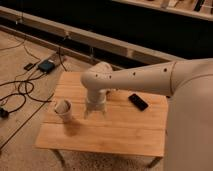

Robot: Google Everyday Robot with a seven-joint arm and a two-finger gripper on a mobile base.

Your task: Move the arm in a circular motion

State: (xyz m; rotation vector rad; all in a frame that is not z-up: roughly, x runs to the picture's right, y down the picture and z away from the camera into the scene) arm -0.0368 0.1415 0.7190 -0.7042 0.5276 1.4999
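Note:
The arm (150, 77) is a thick cream-white tube with small dark holes. It reaches in from the right edge, across the wooden table (115, 135), to a rounded elbow above the table's middle. From there a short segment drops to the gripper (95, 111), which hangs well over the tabletop, a little right of a white paper cup (64, 110). Gripper and cup stand apart.
A flat black object (138, 101) lies on the table under the arm's long segment. Cables (20, 92) and a small dark box (47, 65) lie on the floor to the left. A long low ledge (100, 42) runs behind the table.

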